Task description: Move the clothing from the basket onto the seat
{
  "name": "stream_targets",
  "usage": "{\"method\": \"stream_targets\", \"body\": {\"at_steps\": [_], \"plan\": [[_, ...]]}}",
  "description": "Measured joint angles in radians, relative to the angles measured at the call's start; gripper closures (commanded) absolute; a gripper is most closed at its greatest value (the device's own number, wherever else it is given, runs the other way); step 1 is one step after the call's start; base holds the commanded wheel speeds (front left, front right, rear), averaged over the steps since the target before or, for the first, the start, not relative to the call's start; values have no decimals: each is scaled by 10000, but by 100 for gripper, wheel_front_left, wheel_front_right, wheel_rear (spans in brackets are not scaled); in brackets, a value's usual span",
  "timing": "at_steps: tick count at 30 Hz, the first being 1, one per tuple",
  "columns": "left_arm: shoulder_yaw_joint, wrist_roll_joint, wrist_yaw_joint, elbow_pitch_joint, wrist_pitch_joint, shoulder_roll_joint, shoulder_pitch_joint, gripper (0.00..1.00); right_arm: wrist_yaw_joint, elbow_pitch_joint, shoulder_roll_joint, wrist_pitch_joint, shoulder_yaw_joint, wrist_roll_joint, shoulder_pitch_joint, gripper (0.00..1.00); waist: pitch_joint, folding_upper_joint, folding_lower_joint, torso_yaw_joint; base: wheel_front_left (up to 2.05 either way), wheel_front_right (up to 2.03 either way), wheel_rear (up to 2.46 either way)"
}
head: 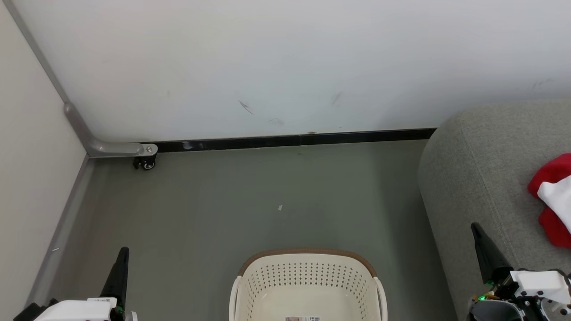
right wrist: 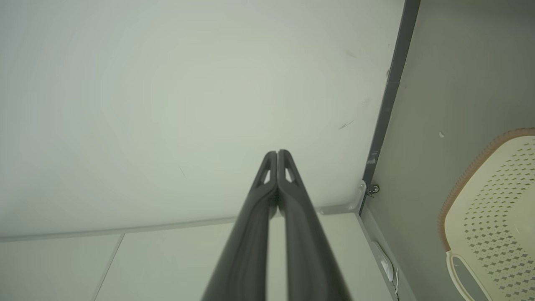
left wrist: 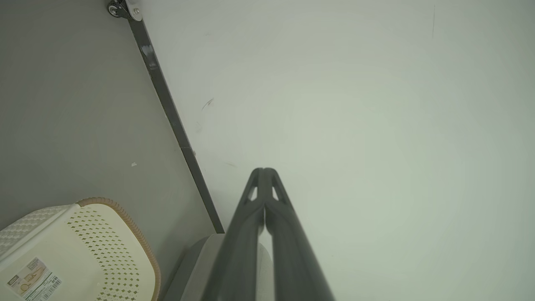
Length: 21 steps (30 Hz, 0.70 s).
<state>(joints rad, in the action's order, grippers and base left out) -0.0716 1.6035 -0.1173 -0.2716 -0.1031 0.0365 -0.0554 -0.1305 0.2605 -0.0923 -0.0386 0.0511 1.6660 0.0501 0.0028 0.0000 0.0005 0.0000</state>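
Observation:
The cream-white basket (head: 308, 285) with a tan rim stands on the floor at the bottom centre; nothing lies on the part of its bottom that I see apart from a small label. Red and white clothing (head: 553, 198) lies on the grey seat (head: 482, 178) at the right edge. My left gripper (head: 124, 250) is at the lower left, shut and holding nothing. My right gripper (head: 474, 226) rises in front of the seat, shut and holding nothing. The left wrist view has the shut gripper (left wrist: 263, 170) and the basket (left wrist: 79, 251). In the right wrist view the fingertips (right wrist: 277, 153) touch.
A pale wall with a black skirting strip (head: 290, 141) runs behind the grey floor. At the left corner a grey partition frame ends in a small caster wheel (head: 146, 164). A small white scrap (head: 280, 207) lies on the floor beyond the basket.

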Motion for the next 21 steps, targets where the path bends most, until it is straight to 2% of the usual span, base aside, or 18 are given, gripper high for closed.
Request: {"method": "stream_targets", "body": {"at_steps": [21], "plan": [[-8,0,-12,-38,-13,0,-14,100,0,17,4,-25,19,0,3,100,0,0,-1,0,0,0,0]]}}
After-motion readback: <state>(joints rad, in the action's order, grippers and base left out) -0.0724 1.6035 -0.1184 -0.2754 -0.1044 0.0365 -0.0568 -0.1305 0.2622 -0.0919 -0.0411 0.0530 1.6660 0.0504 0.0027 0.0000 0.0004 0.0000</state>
